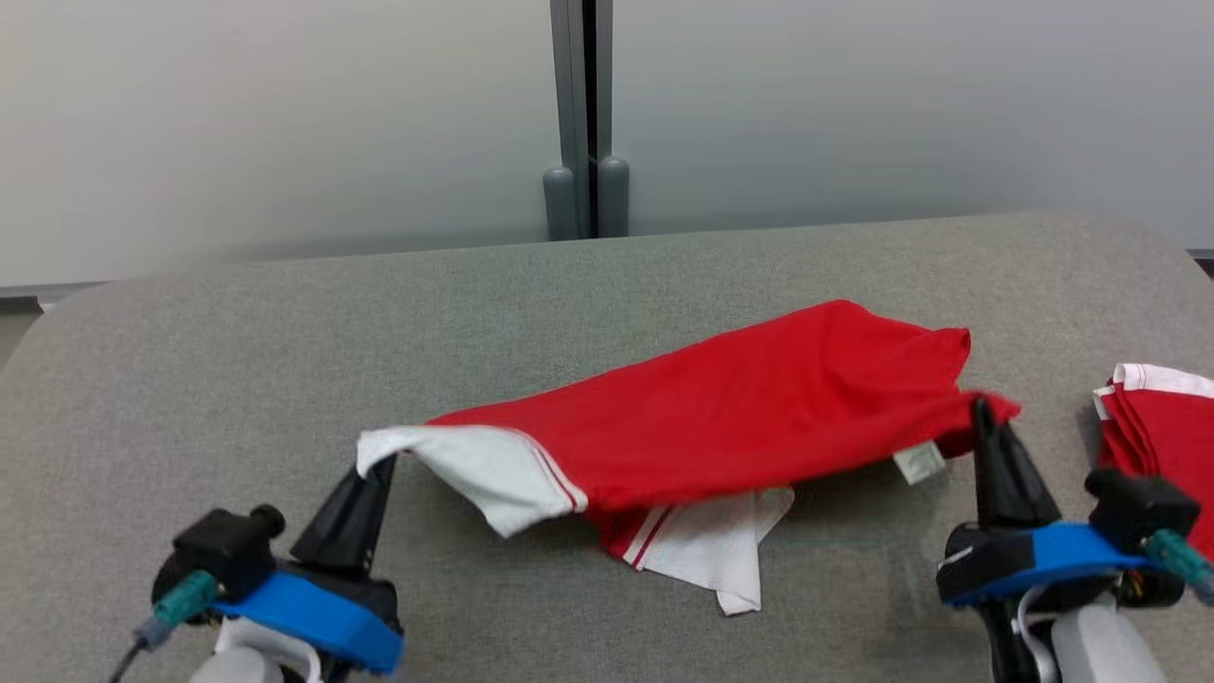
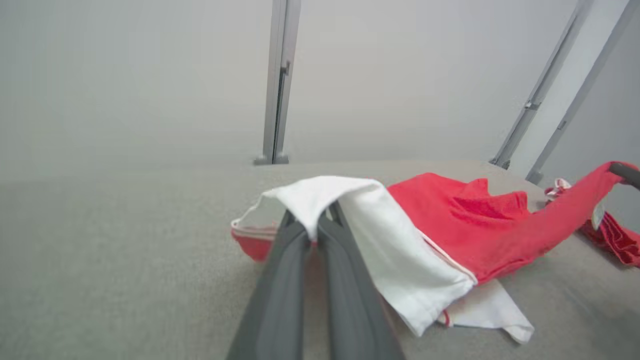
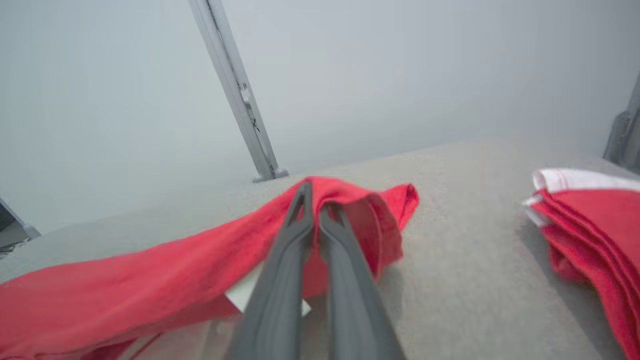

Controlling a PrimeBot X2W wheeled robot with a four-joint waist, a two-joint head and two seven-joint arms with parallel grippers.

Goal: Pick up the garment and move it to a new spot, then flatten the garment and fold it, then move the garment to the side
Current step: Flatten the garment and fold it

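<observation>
Showing the garment (image 1: 740, 408) strung between both tools over the grey bench (image 1: 285, 332), near the middle of the head view. At 8 o'clock the left tool (image 1: 382, 463) is clenched on a white sleeve edge. At 4 o'clock the right tool (image 1: 982, 406) is clenched on a red hem corner, just beside the sewn-in label (image 1: 918, 462). The cloth sags in the middle, and a second white sleeve (tucked under, at 6 o'clock) rests on the bench, so the lift looks only partial.

Judged progress: the pick-up is under way, with two ends secured. Moving the garment to a new spot, flattening it, folding it and shifting it aside all appear to remain.

A folded red-and-white pile (image 1: 1162, 417) lies at 3 o'clock, apart from the held garment. It probably marks where finished pieces go.
</observation>
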